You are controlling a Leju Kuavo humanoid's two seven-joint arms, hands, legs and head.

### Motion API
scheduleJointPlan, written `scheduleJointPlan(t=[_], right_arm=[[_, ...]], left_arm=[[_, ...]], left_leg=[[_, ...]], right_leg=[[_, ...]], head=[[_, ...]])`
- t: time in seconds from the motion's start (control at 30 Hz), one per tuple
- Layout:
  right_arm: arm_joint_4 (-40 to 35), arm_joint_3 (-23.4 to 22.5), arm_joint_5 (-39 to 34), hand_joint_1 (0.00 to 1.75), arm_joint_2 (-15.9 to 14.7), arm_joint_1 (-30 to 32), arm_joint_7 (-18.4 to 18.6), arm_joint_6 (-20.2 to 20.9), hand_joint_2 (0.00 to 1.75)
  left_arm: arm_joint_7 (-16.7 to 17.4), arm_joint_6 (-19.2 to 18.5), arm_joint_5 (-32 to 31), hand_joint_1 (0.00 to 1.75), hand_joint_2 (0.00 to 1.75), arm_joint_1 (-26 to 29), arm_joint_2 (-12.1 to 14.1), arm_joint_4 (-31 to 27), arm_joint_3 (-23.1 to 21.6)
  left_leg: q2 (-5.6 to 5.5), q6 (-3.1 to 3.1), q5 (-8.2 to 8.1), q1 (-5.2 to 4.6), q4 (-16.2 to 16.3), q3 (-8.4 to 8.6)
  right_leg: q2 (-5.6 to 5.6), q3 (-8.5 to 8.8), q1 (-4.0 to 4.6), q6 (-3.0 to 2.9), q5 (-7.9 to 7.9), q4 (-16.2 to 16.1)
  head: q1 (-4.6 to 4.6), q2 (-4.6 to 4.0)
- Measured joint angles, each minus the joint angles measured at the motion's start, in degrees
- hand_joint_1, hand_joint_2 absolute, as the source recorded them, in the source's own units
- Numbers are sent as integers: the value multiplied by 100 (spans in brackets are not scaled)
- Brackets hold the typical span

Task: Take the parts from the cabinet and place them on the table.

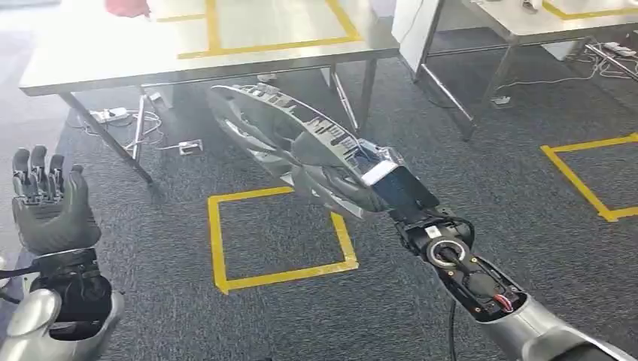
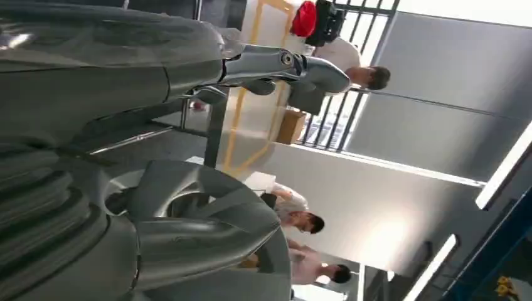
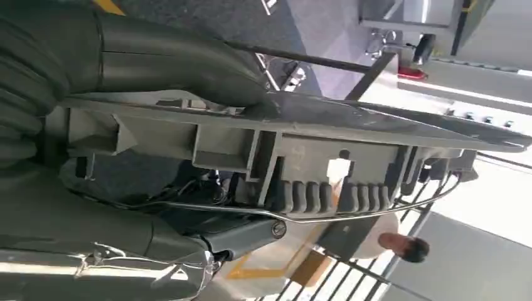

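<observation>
My right robot hand [image 1: 391, 184] grips a long grey part [image 1: 290, 143] by its near end, thumb pressed against its broad smooth face. The part juts forward and up from that hand, in the air above the carpet, its far tip close to the front edge of the steel table [image 1: 98, 56]. A yellow tape square [image 1: 218, 233] on the carpet lies below the part, nearer me than the table. My left robot hand [image 1: 49, 199] is raised, well left of the part, fingers upright and apart, holding nothing.
</observation>
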Motion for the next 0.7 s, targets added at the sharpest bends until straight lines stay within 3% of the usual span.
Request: scheduleJointPlan(t=[0.03,0.07,0.1,0.13,0.2,0.23,0.27,0.3,0.37,0.4,0.43,0.47,0.5,0.53,0.57,0.63,0.7], right_arm=[[0,-2,0,175,0,-9,-2,0,175],[0,-2,0,175,0,-13,0,0,175],[0,-4,2,175,0,-24,-2,0,175],[0,-7,2,175,0,-26,2,0,175],[0,-4,2,175,0,-26,7,7,175],[-2,-4,2,175,0,-30,13,7,175],[0,-7,2,175,0,-20,20,7,175],[0,-7,2,175,0,-40,20,4,175],[0,-7,2,175,0,-62,11,-4,175],[0,-7,2,175,0,-59,11,-11,175],[2,-4,2,175,0,-52,13,-11,175],[2,0,2,175,0,-45,20,-11,175],[2,2,-2,175,0,-45,22,-11,175],[2,0,-18,175,0,-50,20,-11,175],[2,-2,-17,175,0,-56,20,-11,175],[9,0,-20,175,0,-92,15,-9,175],[9,2,-20,175,0,-92,15,-9,175]], left_arm=[[-4,0,0,0,175,-6,0,0,0],[-7,0,0,0,175,-20,0,0,2],[-9,0,-2,0,175,-34,0,9,2],[-20,0,-2,0,175,-54,0,11,2],[-26,-4,-2,0,175,-57,2,15,2],[-33,-4,-2,0,175,-60,0,15,2],[-35,-7,-4,0,175,-61,-7,17,0],[-42,-9,-9,0,175,-79,-9,17,2],[-42,-24,-13,0,175,-79,-7,24,2],[-42,-33,-15,0,175,-78,-7,30,2],[-42,-42,-17,0,175,-77,-7,35,2],[-42,-44,-20,0,175,-76,-7,37,2],[-42,-44,-20,0,175,-77,-7,37,2],[-39,-42,-24,0,175,-77,-7,37,2],[-35,-42,-26,0,175,-76,-7,37,0],[-9,-24,-35,0,175,-83,-7,44,2],[-4,-11,-37,0,175,-68,-7,46,0]], left_leg=[[0,86,345,-43,-637,269],[7,172,482,-91,-1078,448],[19,195,388,-127,-1118,534],[5,168,367,-135,-1213,544],[-14,176,332,-154,-1210,550],[-22,183,335,-95,-1286,617],[-20,192,326,-74,-1337,698],[-18,233,298,-68,-1344,741],[-19,262,254,-75,-1341,778],[-19,266,231,-76,-1337,795],[-25,261,202,-76,-1329,826],[-36,255,168,-76,-1322,863],[-47,246,131,-75,-1306,911],[-60,231,77,-76,-1290,976],[-63,209,26,-76,-1279,1026],[-70,166,10,-109,-1256,989],[-62,143,19,-106,-1282,978]], right_leg=[[7,57,22,3,-37,-2],[4,83,18,5,-69,-11],[4,69,73,38,-86,-14],[11,55,35,52,-89,-13],[-3,89,18,106,-110,-63],[-8,135,61,156,-144,-73],[-13,93,32,172,-218,24],[-18,-43,32,189,-379,349],[-20,-582,16,229,-737,1334],[-20,-821,16,245,-827,1714],[-21,-956,15,252,-761,1843],[-23,-927,13,250,-555,1664],[-23,-787,13,240,-251,1261],[-23,-534,14,219,141,652],[-23,-354,19,188,360,150],[-16,-155,61,128,209,-22],[-1,-182,71,85,182,-17]], head=[[-28,0],[-50,0],[-39,0],[-37,0],[-46,0],[-39,0],[-11,0],[35,0],[127,0],[142,0],[164,0],[186,0],[212,0],[245,0],[271,0],[260,0],[251,0]])
